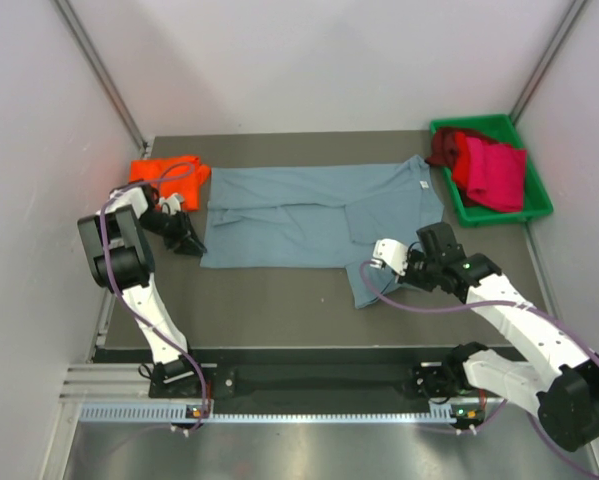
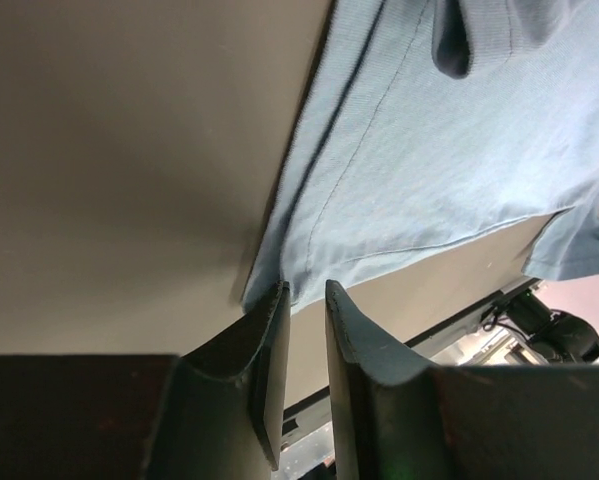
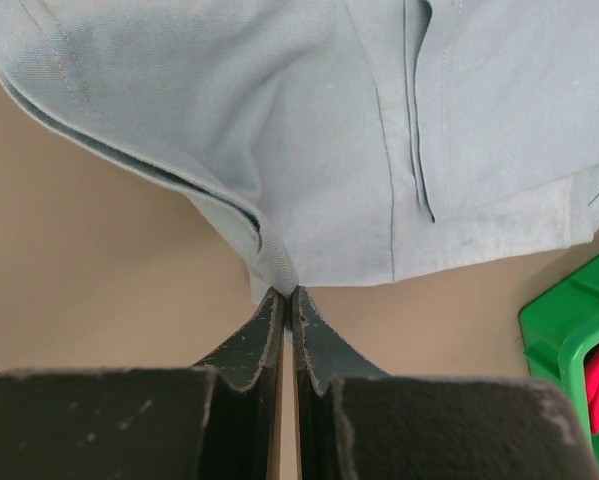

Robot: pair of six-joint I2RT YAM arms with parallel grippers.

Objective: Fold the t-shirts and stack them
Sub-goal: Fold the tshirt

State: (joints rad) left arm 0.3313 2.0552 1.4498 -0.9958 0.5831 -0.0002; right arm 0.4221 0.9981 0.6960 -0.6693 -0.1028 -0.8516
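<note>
A large slate blue-grey t-shirt lies spread across the middle of the table, partly folded over itself. My right gripper is at its right edge. In the right wrist view the gripper is shut on a folded corner of this shirt's hem. My left gripper is at the shirt's near-left corner. In the left wrist view this gripper is slightly open and empty, with the shirt corner just past its left fingertip. A folded orange-red t-shirt lies at the far left. Crimson and magenta t-shirts lie in the bin.
A green plastic bin stands at the far right corner and also shows in the right wrist view. White walls close in the table at the back and both sides. The table's near edge and rail show past the left gripper.
</note>
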